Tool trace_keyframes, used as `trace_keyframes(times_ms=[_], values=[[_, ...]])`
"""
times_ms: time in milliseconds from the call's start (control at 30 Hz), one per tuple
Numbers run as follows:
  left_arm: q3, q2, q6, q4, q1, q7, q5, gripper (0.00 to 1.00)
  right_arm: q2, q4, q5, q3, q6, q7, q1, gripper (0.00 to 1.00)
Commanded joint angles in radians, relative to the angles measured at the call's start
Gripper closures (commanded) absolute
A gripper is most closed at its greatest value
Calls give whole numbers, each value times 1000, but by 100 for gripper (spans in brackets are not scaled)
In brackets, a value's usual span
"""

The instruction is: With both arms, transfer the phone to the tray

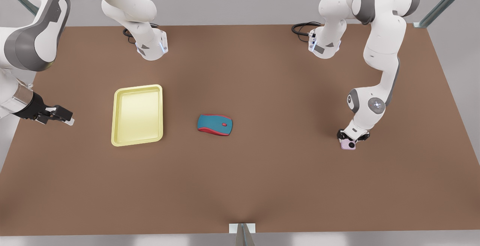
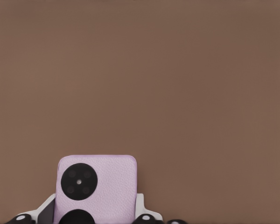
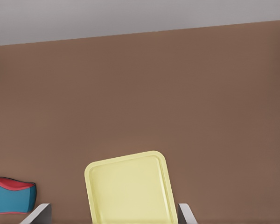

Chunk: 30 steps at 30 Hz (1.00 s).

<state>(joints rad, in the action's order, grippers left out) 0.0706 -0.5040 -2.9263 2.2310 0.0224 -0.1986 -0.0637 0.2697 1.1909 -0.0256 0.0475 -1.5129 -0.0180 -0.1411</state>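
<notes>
My left gripper [image 1: 351,138], fingers closed on the small pale pink square phone [image 1: 348,144] on the brown table [image 1: 277,178]; my right gripper [image 1: 62,116], fingers apart, waits beside the pale yellow tray [image 1: 138,115].

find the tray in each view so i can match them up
Front view: the tray lies on the table toward that picture's left, with the computer mouse beside it.
Left wrist view: not in it.
Right wrist view: the tray lies low and central.
Shared landmark: the mouse.
</notes>
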Motion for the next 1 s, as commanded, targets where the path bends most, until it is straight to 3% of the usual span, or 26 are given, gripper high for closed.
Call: trace_keyframes(times_ms=[0, 67, 167, 367, 533, 600, 767, 933, 967], values=[[0, 2, 12, -2, 1, -16, -1, 22, -1, 0, 0, 0, 0, 0, 0, 0], [-3, 4, 12, -7, 2, -13, -1, 22, -1, 0, 0, 0, 0, 0, 0, 0], [-8, 47, 171, -85, 62, 44, -2, 22, -1, 0, 0, 0, 0, 0, 0, 0], [-8, 65, 226, -119, 387, 527, -2, 22, -1, 0, 0, 0, 0, 0, 0, 0], [-6, 1, 317, -280, 646, 924, -1, 22, -1, 0, 0, 0, 0, 0, 0, 0], [-6, -74, 410, -425, 714, 999, 5, 22, -1, 0, 0, 0, 0, 0, 0, 0], [-3, -212, 434, -593, 760, 1050, 8, 22, -1, 0, 0, 0, 0, 0, 0, 0], [-2, -295, 434, -665, 774, 1062, 10, 22, -17, -2, 3, -1, 16, 1, -3, 0], [-2, -304, 432, -669, 774, 1062, 12, 22, -29, -4, 6, -5, 89, 0, -8, 0]])
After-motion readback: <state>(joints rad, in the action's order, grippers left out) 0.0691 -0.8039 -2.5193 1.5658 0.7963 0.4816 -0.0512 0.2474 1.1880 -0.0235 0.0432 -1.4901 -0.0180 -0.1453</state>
